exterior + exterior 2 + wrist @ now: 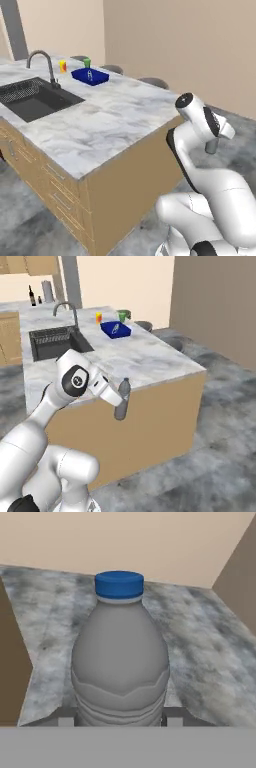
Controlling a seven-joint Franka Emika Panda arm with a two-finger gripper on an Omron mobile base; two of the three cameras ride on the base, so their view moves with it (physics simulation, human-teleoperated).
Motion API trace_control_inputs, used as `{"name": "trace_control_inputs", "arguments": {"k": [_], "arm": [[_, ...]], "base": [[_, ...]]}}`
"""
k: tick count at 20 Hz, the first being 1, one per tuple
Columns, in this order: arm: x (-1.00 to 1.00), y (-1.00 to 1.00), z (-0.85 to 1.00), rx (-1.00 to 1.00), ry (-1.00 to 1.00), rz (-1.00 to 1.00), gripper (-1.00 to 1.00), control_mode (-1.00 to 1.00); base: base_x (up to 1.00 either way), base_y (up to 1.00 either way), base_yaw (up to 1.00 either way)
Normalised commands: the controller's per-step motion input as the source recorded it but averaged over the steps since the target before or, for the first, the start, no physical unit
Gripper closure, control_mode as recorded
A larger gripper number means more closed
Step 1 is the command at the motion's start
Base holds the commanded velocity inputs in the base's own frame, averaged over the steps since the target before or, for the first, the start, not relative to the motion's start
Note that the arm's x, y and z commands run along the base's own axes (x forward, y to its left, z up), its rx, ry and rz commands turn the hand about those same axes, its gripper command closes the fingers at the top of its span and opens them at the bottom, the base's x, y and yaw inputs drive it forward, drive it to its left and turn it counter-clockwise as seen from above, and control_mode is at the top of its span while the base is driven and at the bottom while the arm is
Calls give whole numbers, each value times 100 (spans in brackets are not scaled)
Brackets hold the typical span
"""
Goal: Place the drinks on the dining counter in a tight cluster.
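The gripper [120, 719] is clamped on the small grey bottle [120, 662], whose grey body fills the middle of the hand view; in the right base view the bottle [122, 400] hangs upright at the end of the arm, off the near edge of the dining counter [150, 358] and below its top, in front of the tan wood side. On the marble top, the black sink [32, 97] and the curved faucet [45, 65] sit toward the left. Beyond them lies a blue tray [90, 76], with a yellow cup [62, 65] and a green cup [87, 62] just behind it. On the far counter stands a tall dark wine bottle [32, 296].
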Motion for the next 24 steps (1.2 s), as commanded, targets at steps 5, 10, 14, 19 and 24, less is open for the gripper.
{"name": "trace_control_inputs", "arguments": {"k": [5, 10, 14, 19, 24], "arm": [[0, 0, 0, 0, 0, 0, 100, 100], [0, 0, 0, 0, 0, 0, 100, 100], [0, 0, 0, 0, 0, 0, 100, 100], [0, 0, 0, 0, 0, 0, 100, 100], [0, 0, 0, 0, 0, 0, 100, 100]], "base": [[80, -69, 74], [72, -68, 74], [64, -92, 63], [16, -100, 28], [12, -83, 8]]}}
